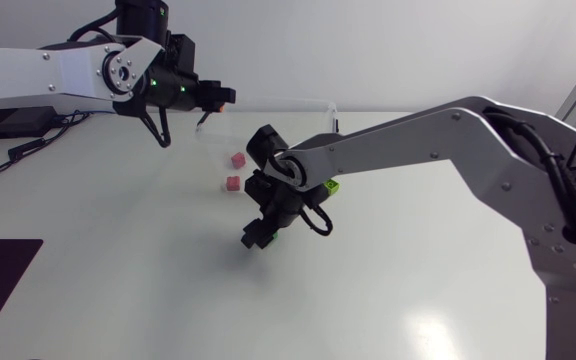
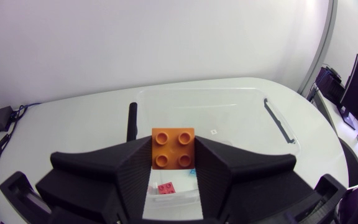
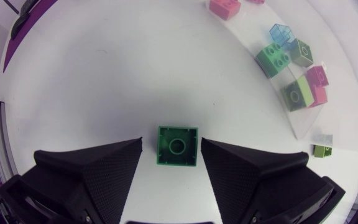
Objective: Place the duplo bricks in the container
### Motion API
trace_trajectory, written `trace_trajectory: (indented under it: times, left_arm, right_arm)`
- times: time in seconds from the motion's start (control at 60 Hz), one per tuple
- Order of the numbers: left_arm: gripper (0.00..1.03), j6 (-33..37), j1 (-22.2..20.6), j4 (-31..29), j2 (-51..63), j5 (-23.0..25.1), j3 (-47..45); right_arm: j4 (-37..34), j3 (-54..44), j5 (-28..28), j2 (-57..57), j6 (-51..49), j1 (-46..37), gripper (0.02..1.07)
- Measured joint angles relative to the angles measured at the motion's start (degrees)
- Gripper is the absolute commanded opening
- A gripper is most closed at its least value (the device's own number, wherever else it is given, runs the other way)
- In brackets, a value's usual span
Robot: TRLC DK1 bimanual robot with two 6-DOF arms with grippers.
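**Left gripper**: raised above the table at its far side. The claw is clamped on an orange brick. Both fingers press its sides, and the four studs face the wrist camera.

**Container**: a clear, shallow tub that lies under and ahead of the left gripper. A red brick sits on its floor just below the held orange brick.

**Right gripper**: low over the middle of the table, pointing down. The claw is apart.

**Green brick**: flat on the table between the right gripper's fingers. A strip of table shows between the brick and one finger. The other finger is very close to it, and contact there cannot be told.

**Two pink bricks**: in the container between the two grippers, near each other but apart.

**Lime brick**: just beside the right arm's forearm in the head view.

**Mixed bricks**: a cluster to one side of the right gripper, by a clear curved edge.
- Pale blue brick
- Bright green brick
- Olive brick
- Magenta brick

These lie inside the container.
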Motion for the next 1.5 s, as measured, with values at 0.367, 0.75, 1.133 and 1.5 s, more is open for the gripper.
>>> trace_trajectory:
  times: [0.367, 0.75, 1.133, 1.5]
  left_arm:
    - [0.24, 1.3, -0.3, -1.2, 2.7, 0.4, 2.6]
    - [0.75, 1.3, -1.9, -2.9, 9.5, 0.6, 9.1]
    - [0.99, 1.3, -2.1, -7.8, 10.8, 0.6, 11.0]
    - [0.99, 1.9, -2.1, -9.6, -6.2, -2.5, -0.8]
  right_arm:
    - [-1.8, 1.4, -0.3, 1.0, 0.0, -0.3, 0.23]
    - [-3.7, -5.9, -0.3, -11.4, 0.0, -1.3, 0.23]
    - [-8.3, 0.6, -0.3, -22.3, 0.0, -9.6, 0.23]
    - [-8.3, 17.8, -0.3, -11.7, 0.9, -12.7, 0.23]
